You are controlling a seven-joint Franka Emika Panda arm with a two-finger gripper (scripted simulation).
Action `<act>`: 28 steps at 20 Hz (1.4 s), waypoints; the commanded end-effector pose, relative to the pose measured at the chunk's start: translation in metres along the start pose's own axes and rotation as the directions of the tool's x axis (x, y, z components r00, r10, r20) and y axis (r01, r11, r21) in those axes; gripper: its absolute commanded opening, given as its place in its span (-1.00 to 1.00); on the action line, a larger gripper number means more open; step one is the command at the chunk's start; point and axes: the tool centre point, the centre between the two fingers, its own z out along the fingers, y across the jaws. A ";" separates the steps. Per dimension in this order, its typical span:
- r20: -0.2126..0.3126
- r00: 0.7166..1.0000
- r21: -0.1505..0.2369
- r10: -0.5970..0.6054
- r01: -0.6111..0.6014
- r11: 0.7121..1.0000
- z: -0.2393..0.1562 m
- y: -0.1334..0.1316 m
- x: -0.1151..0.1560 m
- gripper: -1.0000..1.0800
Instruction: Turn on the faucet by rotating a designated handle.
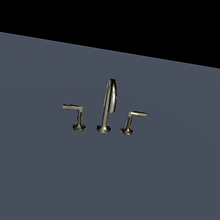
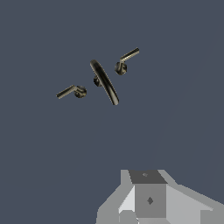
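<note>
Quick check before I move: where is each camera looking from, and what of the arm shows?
Exterior view: off the arm, facing the faucet side-on on the grey surface; no arm shows.
Wrist view: high above, looking down on the faucet; part of the gripper shows, jaws not readable.
Shared: spout and both handles, including the smaller handle.

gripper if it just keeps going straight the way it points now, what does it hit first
Probably the bare floor, short of the faucet. In the wrist view the gripper looks down from above, with the spout and both handles off ahead of it. Depth is unclear, and its fingers are hard to make out.
</note>
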 end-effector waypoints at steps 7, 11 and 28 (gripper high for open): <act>-0.002 0.979 0.003 0.205 -0.205 0.979 0.059 -0.020 0.050 -1.00; -0.002 0.956 0.004 0.293 -0.293 0.956 0.085 -0.025 0.073 -1.00; -0.008 0.778 0.004 0.629 -0.629 0.778 0.192 -0.021 0.176 -1.00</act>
